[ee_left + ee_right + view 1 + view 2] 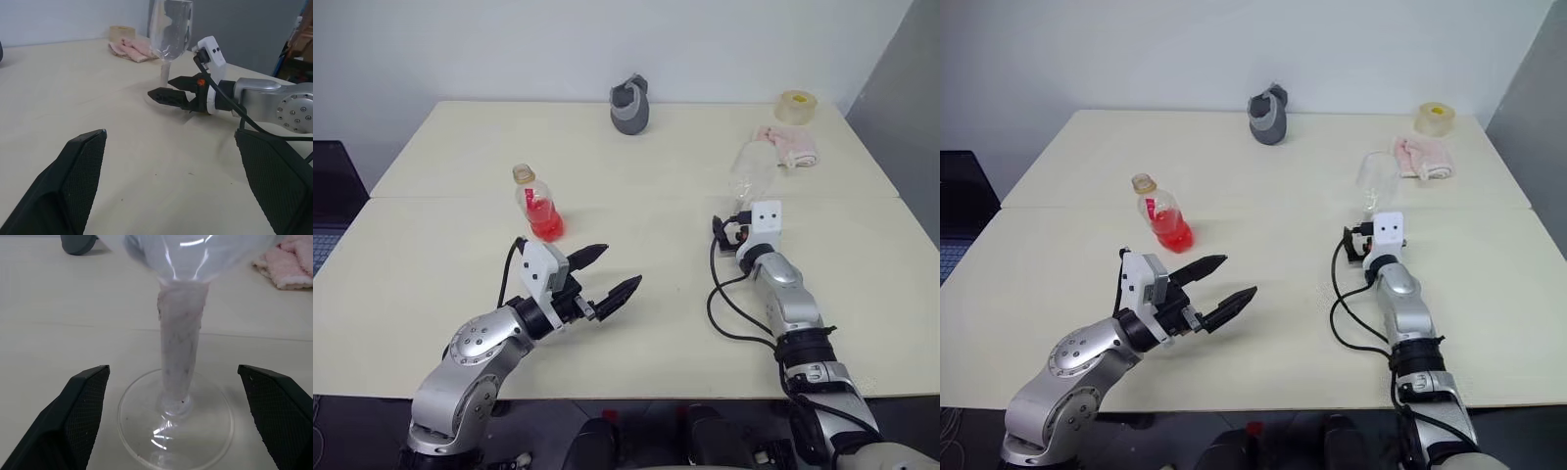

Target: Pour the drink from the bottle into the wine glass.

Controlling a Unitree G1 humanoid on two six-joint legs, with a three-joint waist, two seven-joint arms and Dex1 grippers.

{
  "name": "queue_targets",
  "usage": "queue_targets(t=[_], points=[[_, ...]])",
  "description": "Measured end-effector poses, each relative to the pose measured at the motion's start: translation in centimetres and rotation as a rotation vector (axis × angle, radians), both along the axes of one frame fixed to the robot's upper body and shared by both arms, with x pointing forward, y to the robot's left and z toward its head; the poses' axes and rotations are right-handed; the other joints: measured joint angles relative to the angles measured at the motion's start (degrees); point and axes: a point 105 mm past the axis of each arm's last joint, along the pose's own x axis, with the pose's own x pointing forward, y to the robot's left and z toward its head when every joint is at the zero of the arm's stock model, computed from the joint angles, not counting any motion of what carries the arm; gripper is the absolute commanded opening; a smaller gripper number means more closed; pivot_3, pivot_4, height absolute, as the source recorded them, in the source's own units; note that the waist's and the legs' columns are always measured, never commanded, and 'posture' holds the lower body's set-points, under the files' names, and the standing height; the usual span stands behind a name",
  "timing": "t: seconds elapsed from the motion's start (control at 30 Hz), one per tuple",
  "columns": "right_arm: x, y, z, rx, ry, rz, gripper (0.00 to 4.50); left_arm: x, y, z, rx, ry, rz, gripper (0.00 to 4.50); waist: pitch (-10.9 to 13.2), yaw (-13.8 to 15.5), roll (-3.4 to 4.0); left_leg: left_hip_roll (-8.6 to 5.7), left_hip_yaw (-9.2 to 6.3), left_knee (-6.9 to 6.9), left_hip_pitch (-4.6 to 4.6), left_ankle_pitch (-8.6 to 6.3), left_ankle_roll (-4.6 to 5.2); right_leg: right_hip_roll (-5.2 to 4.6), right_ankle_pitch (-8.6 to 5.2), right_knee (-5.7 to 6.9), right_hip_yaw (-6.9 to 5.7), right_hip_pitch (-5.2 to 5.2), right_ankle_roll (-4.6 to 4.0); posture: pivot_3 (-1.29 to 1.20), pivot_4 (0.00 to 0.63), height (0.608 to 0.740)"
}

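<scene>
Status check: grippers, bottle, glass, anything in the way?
Both grippers open: left near the bottle, right at the glass stem. Bottle upright, drink inside; glass empty. Nothing in the way.

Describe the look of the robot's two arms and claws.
Both arms are silver-grey metal with rounded joint housings and black bands. Each wrist carries a white boxy camera module fed by looping black cables. The left claw and right claw each have two black, tapered fingers with textured pads; an orange spot marks the right one's base.
</scene>
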Motion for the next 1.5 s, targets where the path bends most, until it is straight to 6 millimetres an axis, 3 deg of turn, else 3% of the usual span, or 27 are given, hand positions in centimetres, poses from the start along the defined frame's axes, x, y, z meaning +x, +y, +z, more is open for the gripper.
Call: queue_targets(t=[0.23, 0.33, 0.7, 1.0, 1.2, 1.33, 1.5], points=[[1.2, 0.8, 1.7, 0.015, -0.060, 0.008, 4.50, 0.3, 0.6, -0.3, 0.006, 0.011, 0.020, 4.49, 0.00, -0.03, 0.01, -0.01, -0.01, 0.00, 0.00, 0.00, 0.00, 0.00, 0.00, 0.00, -0.01, -0.01, 0.00, 0.00, 0.150, 0.740], [1.4, 0.9, 1.7, 0.015, -0.065, 0.011, 3.91, 0.3, 0.6, -0.3, 0.007, 0.009, 0.020, 4.50, 0.00, -0.04, 0.01, -0.01, -0.01, 0.00, 0.00, 0.00, 0.00, 0.00, 0.00, 0.00, 0.00, -0.01, 0.00, 0.00, 0.150, 0.740], [1.4, 0.8, 1.5, 0.011, -0.067, 0.020, 0.16, 0.3, 0.6, -0.3, 0.008, 0.005, 0.024, 4.50, 0.00, -0.03, 0.01, 0.00, -0.03, 0.00, 0.00, 0.00, 0.00, -0.01, 0.00, 0.00, 0.02, -0.01, 0.00, 0.00, 0.150, 0.740], [1.3, 1.6, 1.9, 0.007, -0.080, 0.082, 0.17, 0.5, 1.4, -0.3, 0.008, -0.005, 0.073, 4.50, 0.02, -0.06, 0.03, 0.01, -0.06, 0.00, -0.01, 0.00, 0.00, -0.01, 0.00, 0.01, 0.05, -0.05, 0.00, 0.00, 0.150, 0.740], [-1.1, 6.4, 5.4, -0.026, -0.208, 0.381, 0.17, -0.1, 5.0, -2.4, 0.055, 0.038, 0.269, 4.50, 0.04, -0.45, 0.07, 0.11, -0.13, -0.08, 0.00, -0.02, 0.04, -0.08, 0.00, -0.01, 0.07, -0.09, 0.00, 0.00, 0.150, 0.740], [-3.7, 9.8, 5.6, -0.012, -0.203, 0.595, 0.17, -1.2, 6.2, -3.1, 0.059, 0.063, 0.339, 4.50, 0.05, 0.02, 0.07, 0.06, -0.16, -0.03, -0.02, -0.06, 0.10, -0.13, 0.00, -0.03, 0.07, -0.07, 0.00, 0.00, 0.150, 0.740], [-5.8, 13.0, 5.6, -0.016, -0.208, 0.767, 0.17, -1.7, 6.2, -2.9, 0.033, 0.060, 0.379, 4.50, 0.04, 0.13, 0.07, 0.04, -0.19, -0.03, -0.02, -0.06, 0.10, -0.13, 0.00, -0.05, 0.02, -0.05, 0.00, 0.00, 0.150, 0.740]])
